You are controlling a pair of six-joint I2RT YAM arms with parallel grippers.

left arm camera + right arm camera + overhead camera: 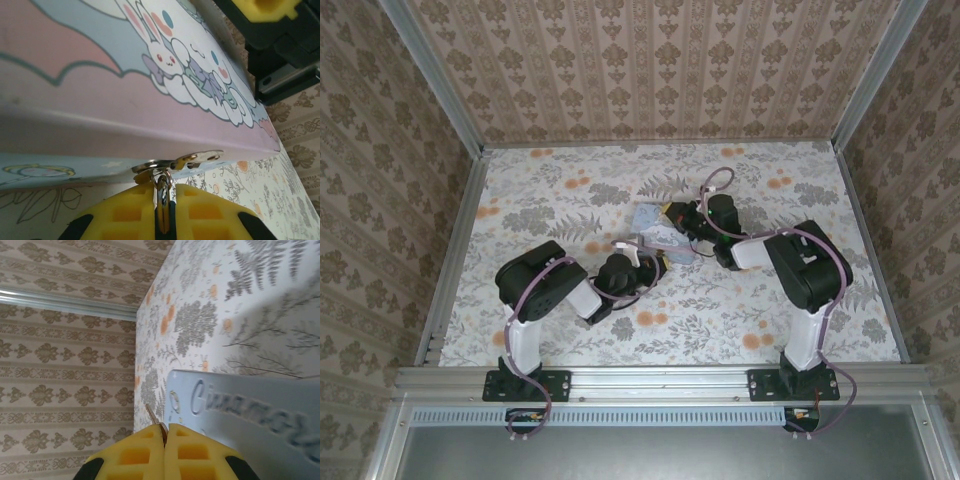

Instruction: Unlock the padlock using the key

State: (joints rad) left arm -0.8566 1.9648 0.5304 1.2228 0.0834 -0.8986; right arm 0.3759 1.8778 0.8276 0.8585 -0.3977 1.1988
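Two pincers are clamped: the left pincer (163, 200) on the padlock (163, 182), which hangs from the hasp (195, 159) of the tin (100, 90); the right pincer (165, 432) on the key (151, 414). Judged incomplete: the key is not yet in the lock, so insertion and turning remain.

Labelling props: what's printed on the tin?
White cartoon rabbits on the pastel pink-and-blue tin; clearest in the left wrist view.

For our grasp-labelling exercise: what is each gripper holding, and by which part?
Left gripper pinches the padlock by its body, shackle hanging from the hasp. Right gripper pinches the key by one end, tip protruding.
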